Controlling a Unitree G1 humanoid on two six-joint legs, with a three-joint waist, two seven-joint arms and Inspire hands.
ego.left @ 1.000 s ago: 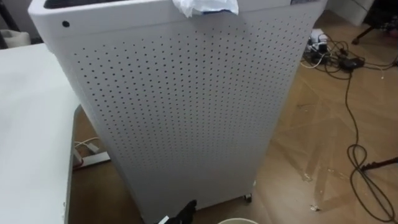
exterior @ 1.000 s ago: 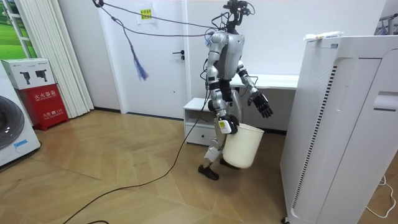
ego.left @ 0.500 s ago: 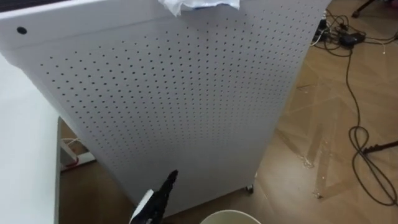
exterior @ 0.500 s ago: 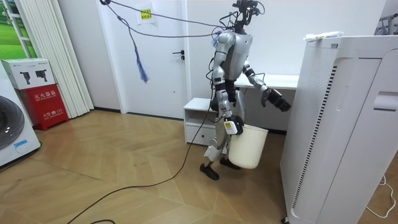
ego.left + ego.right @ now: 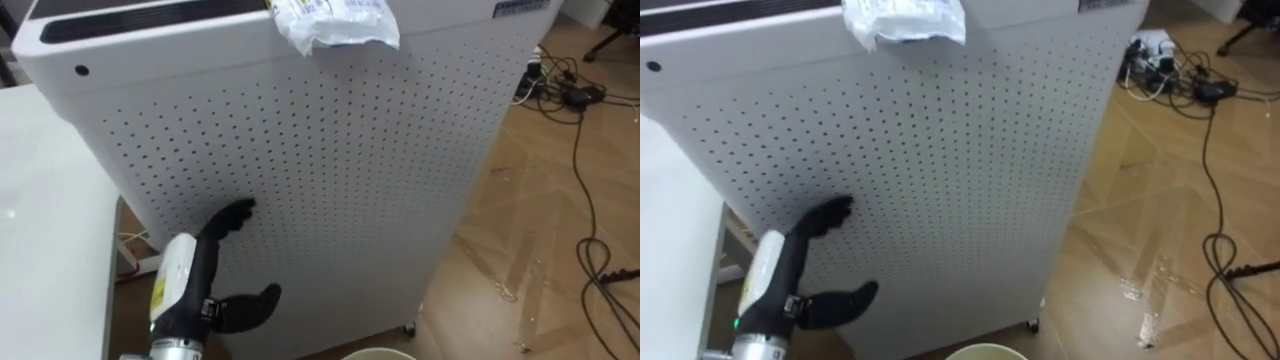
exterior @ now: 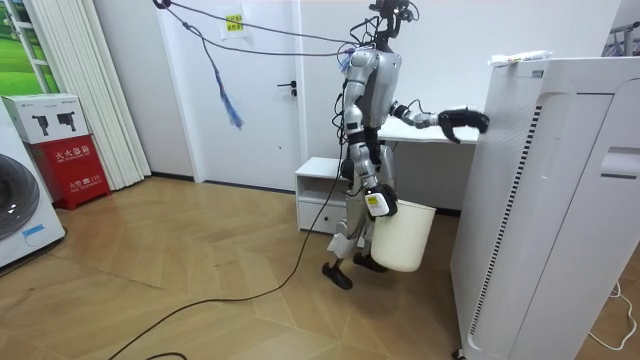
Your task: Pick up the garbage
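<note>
The left hand (image 5: 210, 265) is raised before the holed white front of a tall cabinet (image 5: 340, 170), its fingers (image 5: 235, 212) loosely spread and holding nothing, their tips close to the panel. The crumpled wrapper (image 5: 335, 22) lies well above these fingers and off to their right, on the cabinet's top edge, with a white tabletop (image 5: 50, 230) to their left. The right hand (image 6: 375, 203) hangs at the hip, fingers gripping the rim of a white bucket (image 6: 400, 240).
</note>
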